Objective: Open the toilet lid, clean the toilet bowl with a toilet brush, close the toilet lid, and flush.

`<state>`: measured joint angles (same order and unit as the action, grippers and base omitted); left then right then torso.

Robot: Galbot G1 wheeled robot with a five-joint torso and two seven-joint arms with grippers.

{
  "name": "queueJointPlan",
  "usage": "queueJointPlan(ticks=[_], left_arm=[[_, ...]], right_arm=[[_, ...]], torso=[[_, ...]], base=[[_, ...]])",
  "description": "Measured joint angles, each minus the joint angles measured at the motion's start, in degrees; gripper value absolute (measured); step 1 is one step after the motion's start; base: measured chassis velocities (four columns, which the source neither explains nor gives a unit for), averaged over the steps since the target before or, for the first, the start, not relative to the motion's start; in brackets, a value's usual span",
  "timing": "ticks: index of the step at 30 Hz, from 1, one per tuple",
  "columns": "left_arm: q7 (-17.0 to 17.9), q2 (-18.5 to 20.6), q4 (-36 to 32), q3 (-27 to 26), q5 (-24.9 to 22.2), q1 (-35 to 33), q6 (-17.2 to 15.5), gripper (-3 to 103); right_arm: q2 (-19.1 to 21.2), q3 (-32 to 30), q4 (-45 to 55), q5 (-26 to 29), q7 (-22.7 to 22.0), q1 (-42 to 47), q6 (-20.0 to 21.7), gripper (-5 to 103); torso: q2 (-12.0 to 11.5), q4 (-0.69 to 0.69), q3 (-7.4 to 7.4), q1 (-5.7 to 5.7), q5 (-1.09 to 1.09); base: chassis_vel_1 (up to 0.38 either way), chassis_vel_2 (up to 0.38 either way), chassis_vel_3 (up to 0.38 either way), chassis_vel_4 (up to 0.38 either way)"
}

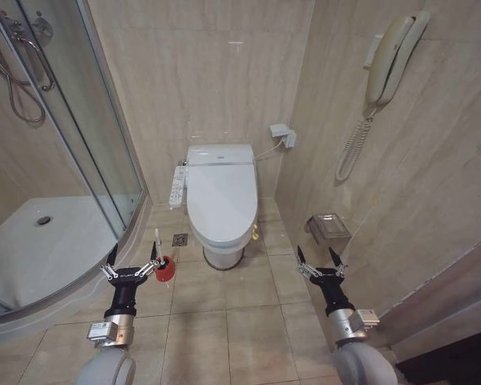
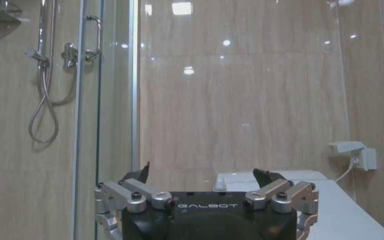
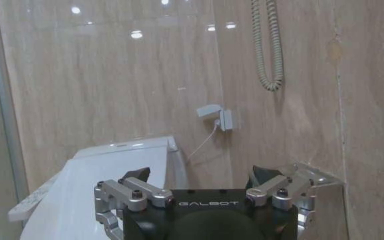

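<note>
Two grippers held up over the floor tiles, jaws wide apart, nothing held, left gripper point(image 1: 131, 262) just beside the brush point(image 1: 159, 255) in its red cup, right gripper point(image 1: 320, 260) near the wall, lid point(image 1: 221, 201) shut down on the toilet between them

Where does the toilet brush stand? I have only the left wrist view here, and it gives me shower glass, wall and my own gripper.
Observer: The toilet brush stands in its red holder on the floor, left of the toilet bowl, just ahead of the left gripper.
Operator: Is the lid up?
Observer: No, the toilet lid lies closed.
Operator: And the other arm?
Observer: The right gripper is open, held low right of the toilet, near a wall-mounted paper holder.
</note>
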<state>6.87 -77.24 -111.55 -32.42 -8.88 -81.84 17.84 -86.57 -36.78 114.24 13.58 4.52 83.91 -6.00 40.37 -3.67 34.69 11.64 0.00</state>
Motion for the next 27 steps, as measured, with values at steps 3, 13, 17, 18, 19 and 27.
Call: queueJointPlan(ticks=[3,13,17,18,19,27], left_arm=[[0.0,0.0,0.0,0.0,0.0,0.0,0.0,100],[0.0,0.0,0.0,0.0,0.0,0.0,0.0,100],[0.0,0.0,0.0,0.0,0.0,0.0,0.0,100],[0.0,0.0,0.0,0.0,0.0,0.0,0.0,100],[0.0,0.0,0.0,0.0,0.0,0.0,0.0,100],[0.0,0.0,0.0,0.0,0.0,0.0,0.0,100]], right_arm=[[-0.07,-0.02,-0.05,0.01,-0.02,-0.02,-0.11,100],[-0.09,-0.09,-0.11,0.0,-0.44,0.02,0.05,100],[0.12,-0.17,-0.41,0.58,-0.91,-0.1,-0.11,100],[0.12,-0.17,-0.41,0.58,-0.91,-0.1,-0.11,100],[0.22,-0.22,-0.5,0.76,-0.87,-0.14,-0.23,100],[0.41,-0.67,-1.0,1.3,-0.57,-0.37,-0.73,100]], torso=[[0.0,0.0,0.0,0.0,0.0],[0.0,0.0,0.0,0.0,0.0],[0.0,0.0,0.0,-0.01,0.0],[0.0,0.0,0.0,-0.01,0.0],[0.0,0.0,0.0,-0.02,0.0],[0.01,-0.01,-0.01,-0.02,0.0]], base=[[0.0,0.0,0.0,0.0],[0.0,0.0,0.0,0.0],[-0.002,-0.003,0.004,-0.016],[0.0,0.0,0.0,0.0],[0.0,0.0,0.0,0.0],[-0.117,0.099,0.105,-0.115]])
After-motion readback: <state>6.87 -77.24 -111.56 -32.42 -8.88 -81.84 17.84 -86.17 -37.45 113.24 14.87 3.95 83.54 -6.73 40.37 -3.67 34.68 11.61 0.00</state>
